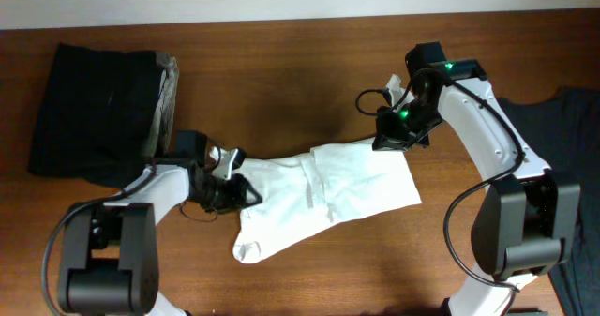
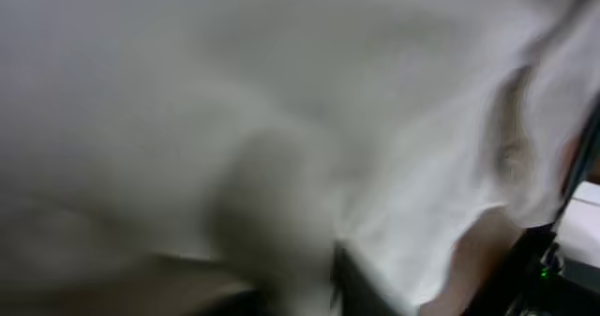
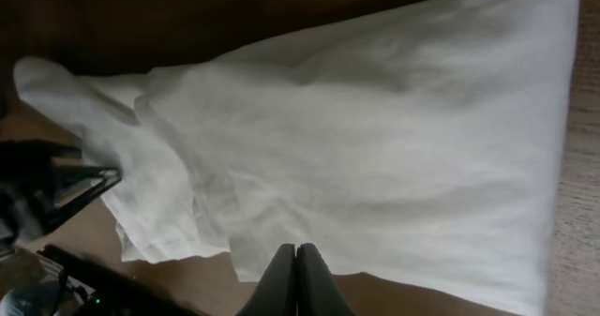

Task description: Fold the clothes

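White crumpled cotton garment point(image 1: 328, 199) lay mid brown wooden surface point(image 1: 300, 72), long axis lower-left to upper-right. Left pincer point(image 1: 236, 190) at its left end; opening unreadable, view blurred. Right pincer point(image 3: 298, 256) at upper-right edge, fingers pressed together; hold on cloth uncertain.

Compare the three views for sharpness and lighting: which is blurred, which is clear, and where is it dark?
Overhead: sharp and evenly lit, the white garment bright against the dark table. Left wrist: heavily blurred, pale cloth filling nearly the whole frame, no detail readable. Right wrist: the garment in fair focus, the top edge in deep shadow, the right fingers dark at the bottom.
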You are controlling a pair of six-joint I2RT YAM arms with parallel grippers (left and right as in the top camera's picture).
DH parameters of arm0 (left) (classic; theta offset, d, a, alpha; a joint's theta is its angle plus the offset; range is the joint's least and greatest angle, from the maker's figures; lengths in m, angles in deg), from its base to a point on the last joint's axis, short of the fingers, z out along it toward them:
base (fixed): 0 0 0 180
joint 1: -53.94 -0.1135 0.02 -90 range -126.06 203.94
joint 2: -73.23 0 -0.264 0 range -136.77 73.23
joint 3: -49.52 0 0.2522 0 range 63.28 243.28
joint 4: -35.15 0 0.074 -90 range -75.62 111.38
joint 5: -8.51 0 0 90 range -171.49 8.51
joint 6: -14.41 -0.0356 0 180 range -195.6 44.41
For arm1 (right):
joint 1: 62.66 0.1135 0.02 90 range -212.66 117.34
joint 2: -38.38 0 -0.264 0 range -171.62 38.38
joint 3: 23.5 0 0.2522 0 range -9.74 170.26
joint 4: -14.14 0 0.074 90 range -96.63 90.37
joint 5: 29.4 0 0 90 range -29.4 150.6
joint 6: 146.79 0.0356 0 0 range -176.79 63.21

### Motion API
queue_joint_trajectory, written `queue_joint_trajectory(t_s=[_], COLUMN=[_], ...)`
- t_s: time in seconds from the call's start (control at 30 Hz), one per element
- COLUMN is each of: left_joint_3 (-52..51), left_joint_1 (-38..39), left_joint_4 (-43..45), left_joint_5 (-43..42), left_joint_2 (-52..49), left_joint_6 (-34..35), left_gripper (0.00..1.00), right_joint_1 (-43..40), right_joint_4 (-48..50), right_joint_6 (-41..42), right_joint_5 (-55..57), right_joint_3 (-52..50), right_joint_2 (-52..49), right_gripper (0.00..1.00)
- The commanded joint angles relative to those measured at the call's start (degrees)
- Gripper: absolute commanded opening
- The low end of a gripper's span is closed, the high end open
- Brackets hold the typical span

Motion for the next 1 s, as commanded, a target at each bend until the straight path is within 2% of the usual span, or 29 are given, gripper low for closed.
queue_joint_trajectory(t_s=[0.0,0.07,0.13,0.23,0.37,0.47,0.57,0.63,0.8,0.83,0.87,0.9,0.93,0.97], left_joint_3=[-1.7,0.0,6.0,20.1,41.5,49.5,48.5,48.2,48.2,48.2,48.2,48.2,48.4,49.2], left_joint_1=[-0.3,-1.9,-5.6,-11.2,-12.0,-7.4,-0.5,3.4,12.4,13.6,14.8,15.9,16.7,16.7], left_joint_4=[-2.1,-5.7,-14.9,-32.5,-46.8,-48.0,-46.4,-46.2,-46.2,-46.1,-46.0,-46.0,-46.0,-46.6], left_joint_5=[4.6,4.7,5.2,11.2,16.3,16.3,17.4,21.2,23.1,23.1,23.2,23.2,23.2,23.2], left_joint_2=[-2.4,-2.3,-1.3,1.3,2.4,2.4,0.9,-1.2,-10.6,-11.8,-12.9,-13.7,-13.7,-13.7], left_joint_6=[0.2,-0.8,-3.9,-8.6,-9.8,-9.7,-9.0,-7.3,-5.1,-4.5,-4.3,-4.3,-4.3,-3.7], left_gripper=[0.0,0.0,0.0,0.0,0.0,0.01,0.0,0.01,0.02,0.2,0.41,0.5,0.63,0.64], right_joint_1=[-0.1,-0.2,-0.9,-3.4,-7.1,-8.0,-8.0,-8.0,-8.0,-8.0,-8.0,-8.0,-8.0,-8.0], right_joint_4=[-0.2,-0.2,-0.2,-0.2,-0.2,-0.2,-0.1,-0.2,-0.2,-0.2,-0.2,-0.2,-0.2,-0.2], right_joint_6=[-0.7,-0.6,-0.6,-0.6,0.1,0.5,0.5,0.5,0.5,0.5,0.5,0.5,0.5,0.5], right_joint_5=[0.5,1.2,2.0,2.0,1.6,1.6,1.6,1.6,1.6,1.6,1.6,1.6,1.6,1.6], right_joint_3=[0.7,0.7,0.7,0.7,0.7,0.7,0.7,0.7,0.7,0.7,0.7,0.7,0.7,0.7], right_joint_2=[1.2,1.2,1.2,1.2,1.2,1.2,1.2,1.2,1.2,1.2,1.2,1.2,1.2,1.2], right_gripper=[0.04,0.04,0.04,0.04,0.04,0.04,0.04,0.04,0.04,0.04,0.04,0.04,0.04,0.04])
